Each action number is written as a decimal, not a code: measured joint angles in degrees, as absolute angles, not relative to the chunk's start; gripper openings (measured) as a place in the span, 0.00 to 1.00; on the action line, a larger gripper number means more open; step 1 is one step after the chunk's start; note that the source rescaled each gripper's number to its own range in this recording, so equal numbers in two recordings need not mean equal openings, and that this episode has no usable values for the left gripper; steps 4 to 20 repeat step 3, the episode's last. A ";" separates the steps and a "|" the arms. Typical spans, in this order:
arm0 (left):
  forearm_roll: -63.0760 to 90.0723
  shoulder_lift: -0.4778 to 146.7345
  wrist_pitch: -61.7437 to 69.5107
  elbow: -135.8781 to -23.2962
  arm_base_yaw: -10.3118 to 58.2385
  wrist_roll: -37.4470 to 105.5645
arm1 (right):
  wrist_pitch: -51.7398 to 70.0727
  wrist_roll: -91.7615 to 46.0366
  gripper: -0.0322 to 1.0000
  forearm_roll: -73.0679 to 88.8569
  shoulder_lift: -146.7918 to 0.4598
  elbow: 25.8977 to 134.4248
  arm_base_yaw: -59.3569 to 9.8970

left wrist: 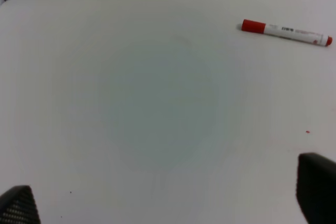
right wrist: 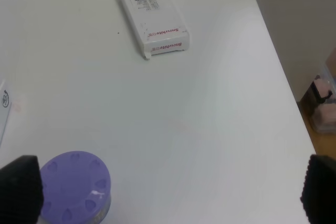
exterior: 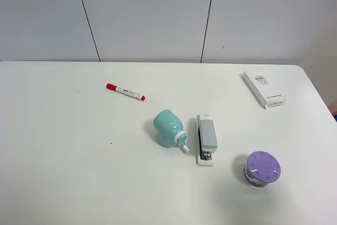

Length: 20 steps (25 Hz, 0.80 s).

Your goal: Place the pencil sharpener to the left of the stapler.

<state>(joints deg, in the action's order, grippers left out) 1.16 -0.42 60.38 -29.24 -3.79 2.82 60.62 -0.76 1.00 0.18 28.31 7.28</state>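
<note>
The teal pencil sharpener (exterior: 169, 127) lies on its side mid-table, its white nozzle aimed at the front right. Its tip stops just short of the stapler (exterior: 206, 139), which lies lengthwise immediately to its right, grey top up and metal end toward the front. Neither arm shows in the exterior high view. In the left wrist view my left gripper (left wrist: 168, 203) is open over bare table, with only its dark fingertips (left wrist: 316, 192) in view. My right gripper (right wrist: 170, 192) is open too, its fingertips (right wrist: 20, 188) high above the table. A white sliver of the stapler (right wrist: 4, 109) shows at that view's edge.
A red-capped marker (exterior: 125, 91) (left wrist: 286, 32) lies behind and left of the sharpener. A flat white box (exterior: 264, 89) (right wrist: 153, 22) sits at the back right near the table's rounded corner. The purple-lidded jar (exterior: 262, 168) stands front right of the stapler.
</note>
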 joint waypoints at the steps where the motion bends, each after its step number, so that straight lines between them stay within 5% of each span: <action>1: 1.16 -0.42 60.38 -29.24 -3.79 2.82 | 60.62 -0.76 1.00 1.00 0.18 28.31 7.28; 20: 1.16 -0.42 60.38 -29.24 -3.79 2.82 | 60.62 -0.76 1.00 1.00 0.18 28.31 7.28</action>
